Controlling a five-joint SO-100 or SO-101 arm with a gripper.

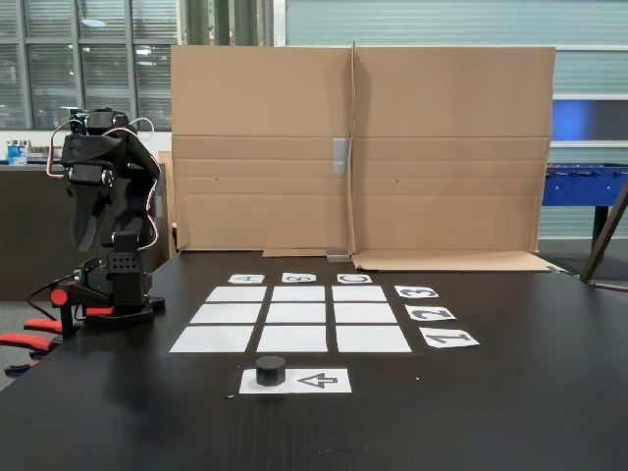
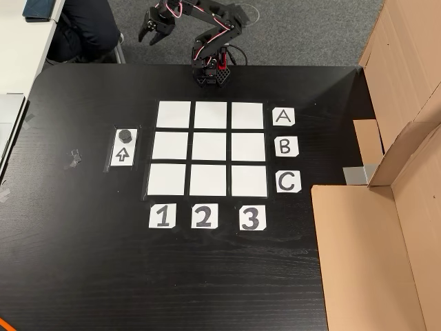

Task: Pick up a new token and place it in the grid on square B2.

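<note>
The gripper [image 2: 149, 32] hangs folded in the air beyond the far edge of the black table [image 2: 69, 262] in a fixed view from above, its two fingers spread a little apart with nothing between them. In the other fixed view the gripper [image 1: 86, 231] points downward beside the arm's base [image 1: 116, 294].

From the claw in the top-down fixed view, the token [image 2: 125, 135] lies toward six o'clock, well apart from it, resting on the end of the arrow sheet [image 2: 122, 156] nearer the arm. In the low fixed view the token [image 1: 271, 370] stands upright on the left part of that sheet, touching nothing else.

The grid [image 2: 211, 147] lies at about three o'clock from the token, just beside the arrow sheet, and every cell is bare. Square B2 [image 2: 211, 147] is its middle cell. The letter cards [image 2: 284, 146] line the grid's three o'clock side and the number cards [image 2: 202, 216] its six o'clock side. Cardboard panels [image 1: 363, 147] stand upright behind the table.
</note>
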